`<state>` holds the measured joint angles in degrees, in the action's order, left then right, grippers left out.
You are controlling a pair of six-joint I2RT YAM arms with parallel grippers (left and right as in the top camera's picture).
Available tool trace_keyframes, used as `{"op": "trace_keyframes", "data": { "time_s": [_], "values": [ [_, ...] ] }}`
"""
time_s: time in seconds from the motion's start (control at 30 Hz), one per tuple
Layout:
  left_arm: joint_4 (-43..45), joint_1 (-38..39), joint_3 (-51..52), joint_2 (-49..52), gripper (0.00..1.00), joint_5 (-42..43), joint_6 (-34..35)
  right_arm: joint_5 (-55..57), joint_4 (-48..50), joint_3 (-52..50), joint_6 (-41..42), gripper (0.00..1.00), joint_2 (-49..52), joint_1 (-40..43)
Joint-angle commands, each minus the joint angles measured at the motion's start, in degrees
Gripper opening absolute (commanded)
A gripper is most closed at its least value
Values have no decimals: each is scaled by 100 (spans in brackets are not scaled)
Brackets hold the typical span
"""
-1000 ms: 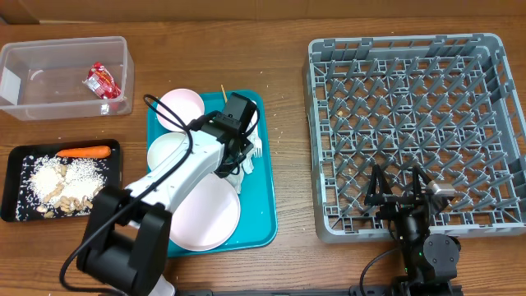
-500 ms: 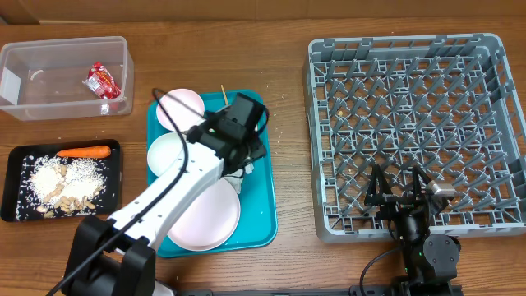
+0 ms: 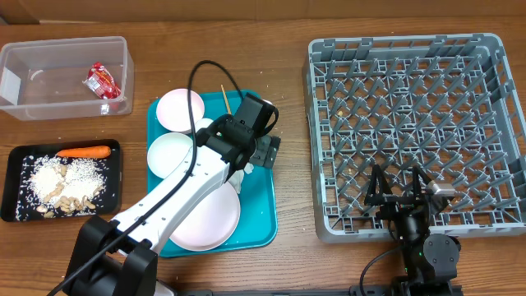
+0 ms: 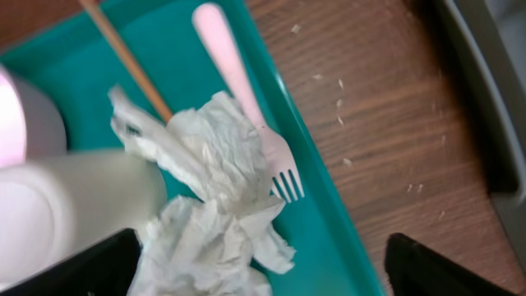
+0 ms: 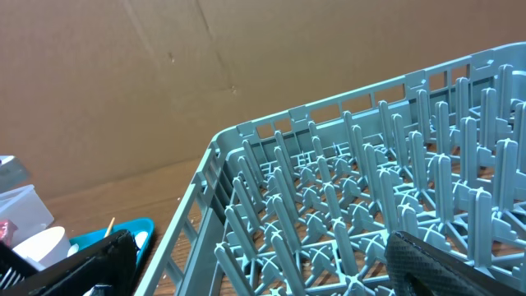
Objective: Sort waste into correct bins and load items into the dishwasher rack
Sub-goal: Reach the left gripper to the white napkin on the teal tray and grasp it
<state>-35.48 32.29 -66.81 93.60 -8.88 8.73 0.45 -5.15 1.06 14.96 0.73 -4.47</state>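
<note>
The grey rack [image 3: 403, 39] sits right of the teal tray [image 3: 261, 205], and the right hand [image 3: 397, 187] hangs there too, released and empty. Over the tray's right side the left hand [image 3: 265, 153] is spread wide, grasping nothing. On the tray lie the crumpled napkin [image 4: 205, 164], the fork [image 4: 246, 99] and the wooden stick [image 4: 123, 53].

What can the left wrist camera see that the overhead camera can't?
Only the left wrist view shows the pink fork and the crumpled napkin; from overhead the arm mostly covers them. Only the overhead view shows the clear tub with the wrapper, the black tray with the carrot, and the whole rack. Both show the teal tray and the wooden stick.
</note>
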Motion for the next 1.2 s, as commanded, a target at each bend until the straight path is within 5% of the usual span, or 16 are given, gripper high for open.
{"op": "trace_keyframes", "data": {
  "time_s": [0.0,0.17,0.37,0.67,1.17],
  "values": [
    [11,42,-92,11,100,55,-2387,76,42,-59,-17,100,-57,33],
    [-116,42,-90,240,100,-249,-4494,76,42,-59,-17,100,-57,33],
    [-109,42,-87,608,100,-839,-5552,76,42,-59,-17,100,-57,33],
    [846,42,-87,1108,100,-1327,-6159,76,42,-59,-17,100,-57,33],
    [107,39,-85,1248,98,-811,-6231,76,42,-59,-17,100,-57,33]
  ]
}}
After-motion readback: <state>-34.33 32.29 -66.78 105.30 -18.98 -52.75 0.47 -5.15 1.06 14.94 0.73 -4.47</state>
